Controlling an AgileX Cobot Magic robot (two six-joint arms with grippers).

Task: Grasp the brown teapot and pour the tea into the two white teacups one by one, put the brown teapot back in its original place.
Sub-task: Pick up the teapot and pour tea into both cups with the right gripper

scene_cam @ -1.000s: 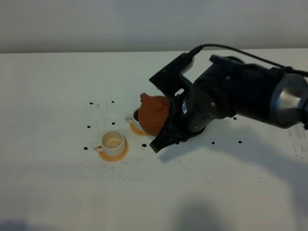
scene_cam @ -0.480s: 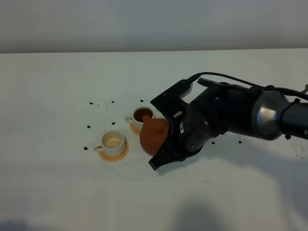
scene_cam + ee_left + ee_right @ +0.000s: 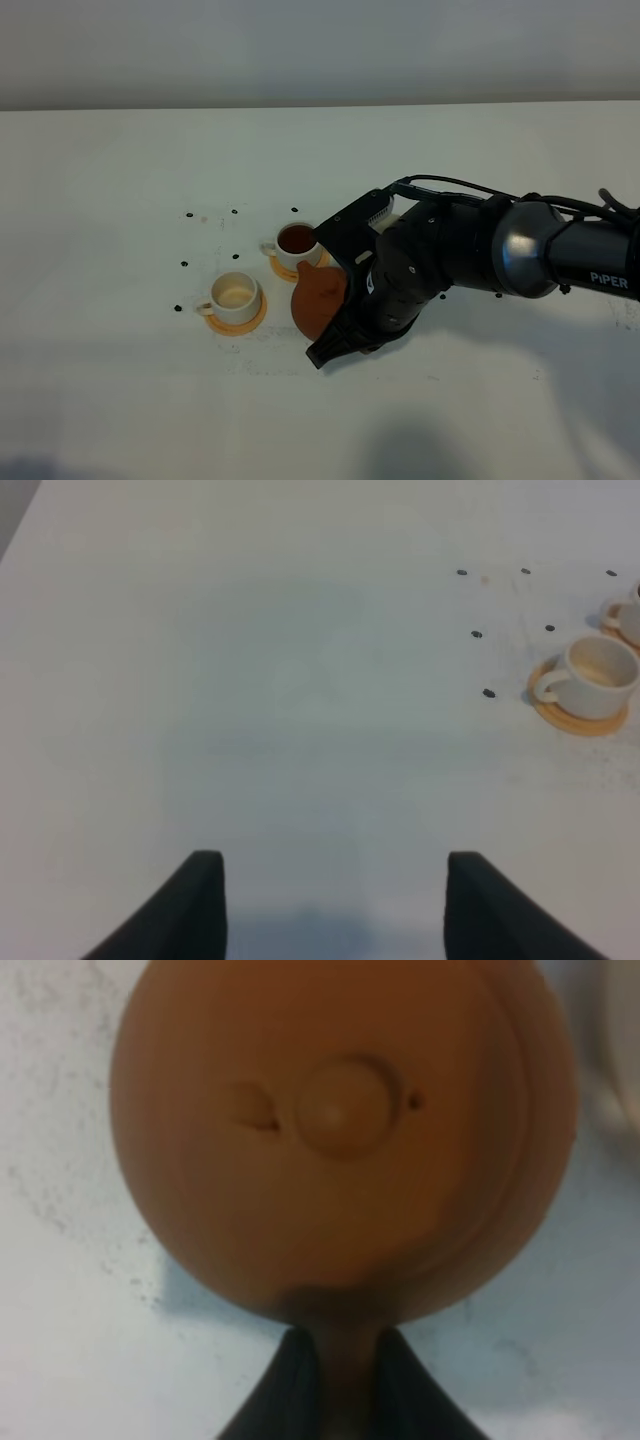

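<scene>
My right gripper (image 3: 347, 302) is shut on the loop handle of the brown teapot (image 3: 316, 300), low over the table just right of the near white teacup (image 3: 237, 294). That cup looks pale inside. The far teacup (image 3: 297, 240) holds dark tea. Each cup stands on an orange coaster (image 3: 236, 322). In the right wrist view the teapot (image 3: 340, 1130) fills the picture lid-up, with the right gripper (image 3: 345, 1375) pinching the handle. My left gripper (image 3: 335, 905) is open over bare table, well away from the near cup (image 3: 597, 674). The teapot's original place is hidden.
The white table (image 3: 120, 380) carries several small black dot marks (image 3: 190, 214) around the cups. The right arm (image 3: 500, 250) reaches in from the right edge. A pale wall runs along the table's far side.
The right gripper has carried the teapot from above the far cup toward the front and down. The far cup now shows dark tea. The left gripper's earlier state is not shown.
</scene>
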